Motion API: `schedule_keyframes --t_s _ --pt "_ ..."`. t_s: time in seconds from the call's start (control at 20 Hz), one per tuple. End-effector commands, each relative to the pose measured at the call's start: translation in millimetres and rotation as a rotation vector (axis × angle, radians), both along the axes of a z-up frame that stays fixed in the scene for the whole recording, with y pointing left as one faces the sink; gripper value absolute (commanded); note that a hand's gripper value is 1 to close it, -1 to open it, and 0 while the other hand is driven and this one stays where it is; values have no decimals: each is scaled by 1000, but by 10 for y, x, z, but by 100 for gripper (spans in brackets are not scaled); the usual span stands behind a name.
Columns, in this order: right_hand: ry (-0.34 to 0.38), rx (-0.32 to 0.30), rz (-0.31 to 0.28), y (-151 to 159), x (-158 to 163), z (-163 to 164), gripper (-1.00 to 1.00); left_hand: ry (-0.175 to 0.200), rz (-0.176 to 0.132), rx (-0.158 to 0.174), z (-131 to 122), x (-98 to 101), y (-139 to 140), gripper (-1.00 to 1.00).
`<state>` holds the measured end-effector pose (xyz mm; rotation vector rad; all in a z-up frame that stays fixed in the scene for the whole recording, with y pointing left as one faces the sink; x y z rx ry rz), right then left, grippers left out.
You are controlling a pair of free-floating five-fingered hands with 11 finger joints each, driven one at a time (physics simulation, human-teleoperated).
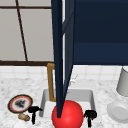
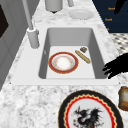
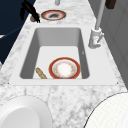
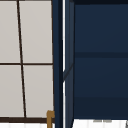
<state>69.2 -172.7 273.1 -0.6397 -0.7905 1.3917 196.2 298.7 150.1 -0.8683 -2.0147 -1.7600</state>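
1. The left hand (image 1: 33,110) is seen hovering near the counter's front left, fingers seemingly loosely spread, nothing held.
2. The small brown piece (image 1: 23,116) just beside it is best approached slowly.
3. The dragon plate (image 1: 20,103) should be left undisturbed.
4. The right hand (image 1: 90,115) hangs idle, apparently empty.

Countertop (image 2: 30,100) mottled grey marble; sink (image 2: 70,35) smooth matt white; red ball (image 1: 67,115) glossy; plate (image 3: 64,68) glazed ceramic.
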Motion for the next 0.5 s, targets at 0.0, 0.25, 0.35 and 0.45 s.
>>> schedule_keyframes --t_s 0.0,0.25,0.35,0.45 --pt "-31 -24 1 69 62 -29 -100 0 0 0 0 0 0 0" --pt "-100 -33 20 101 151 -63 -100 -14 12 -5 -4 2 -4 0" --pt "-122 -13 24 93 305 -69 -100 -17 15 -6 -5 3 -6 0" --pt "-129 -1 21 86 415 -80 -100 -20 18 -7 -6 4 -7 0"
